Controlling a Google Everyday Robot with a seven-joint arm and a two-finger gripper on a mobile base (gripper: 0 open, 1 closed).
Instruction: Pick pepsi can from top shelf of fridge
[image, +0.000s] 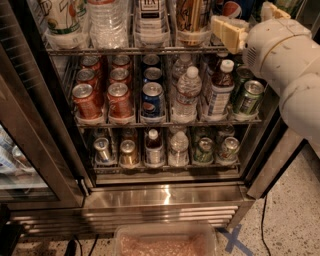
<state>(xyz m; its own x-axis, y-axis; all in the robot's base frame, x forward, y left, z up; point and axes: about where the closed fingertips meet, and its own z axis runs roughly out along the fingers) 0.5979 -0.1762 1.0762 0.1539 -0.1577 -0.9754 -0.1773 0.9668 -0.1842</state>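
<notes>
fingers (227, 32) of gripper (251, 22) spread apart, empty, at front of top shelf (125, 50), right end. pepsi can (234, 8) just behind them, upright. likely light, thin-walled, maybe wet and slippery; grip at mid-body, gently.

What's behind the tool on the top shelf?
The tool, upper right at the top shelf, partly covers the pepsi can; its logo shows. Anything deeper is hidden.

Speckled terrazzo floor (295, 220); blue tape cross (233, 239); black cables (263, 215); clear plastic bin (165, 239) bottom centre.
</notes>
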